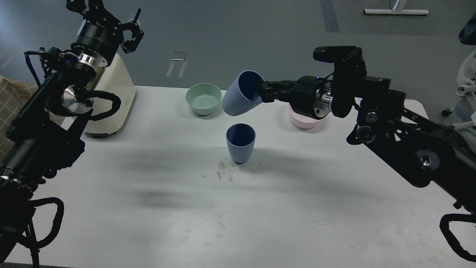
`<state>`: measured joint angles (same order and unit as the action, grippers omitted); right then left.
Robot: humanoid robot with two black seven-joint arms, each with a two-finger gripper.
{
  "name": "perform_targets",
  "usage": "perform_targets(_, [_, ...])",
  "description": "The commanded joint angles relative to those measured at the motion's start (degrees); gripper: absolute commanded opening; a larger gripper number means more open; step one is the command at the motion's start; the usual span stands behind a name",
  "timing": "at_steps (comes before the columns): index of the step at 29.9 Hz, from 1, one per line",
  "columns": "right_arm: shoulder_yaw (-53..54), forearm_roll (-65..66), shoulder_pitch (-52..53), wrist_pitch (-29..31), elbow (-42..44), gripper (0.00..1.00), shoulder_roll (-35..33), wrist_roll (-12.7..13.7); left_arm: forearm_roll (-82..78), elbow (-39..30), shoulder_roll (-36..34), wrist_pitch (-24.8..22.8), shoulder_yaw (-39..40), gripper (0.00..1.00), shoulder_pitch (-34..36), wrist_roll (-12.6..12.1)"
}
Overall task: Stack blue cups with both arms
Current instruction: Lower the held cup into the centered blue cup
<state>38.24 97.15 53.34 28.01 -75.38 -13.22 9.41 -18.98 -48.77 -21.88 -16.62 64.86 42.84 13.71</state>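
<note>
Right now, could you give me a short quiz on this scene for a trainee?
1. True or false: the right claw holds a cup by its rim, tilted, above the table.
2. Where is the other cup? A) inside the green bowl B) upright on the table C) in the left claw
3. Fill in: the left claw is raised and ____.

Key
1. true
2. B
3. open
</note>
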Motion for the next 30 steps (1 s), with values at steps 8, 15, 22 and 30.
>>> perform_targets(8, [-6.78, 0.06, 1.15, -0.01, 0.41, 0.00, 0.22, 0.17, 0.00, -1.33, 0.17, -0.08, 0.00, 0.98, 0.14, 0.09])
perform_targets(15, [-6.86, 0.06, 1.15, -0.01, 0.49, 0.00, -0.84, 0.17, 0.00, -1.33, 0.34, 0.01, 0.09, 0.98, 0.05, 0.18])
perform_targets(22, [-6.95, -0.03, 0.63, -0.01, 0.67, 0.00, -0.84, 0.96, 0.00, -1.33, 0.08, -0.08, 0.00, 0.98, 0.23, 0.18])
perform_targets(30, [-9.68, 0.14, 0.54, -0.01, 0.76, 0.00, -1.01, 1.13, 0.00, -1.33, -0.01, -0.08, 0.09, 0.98, 0.14, 0.18])
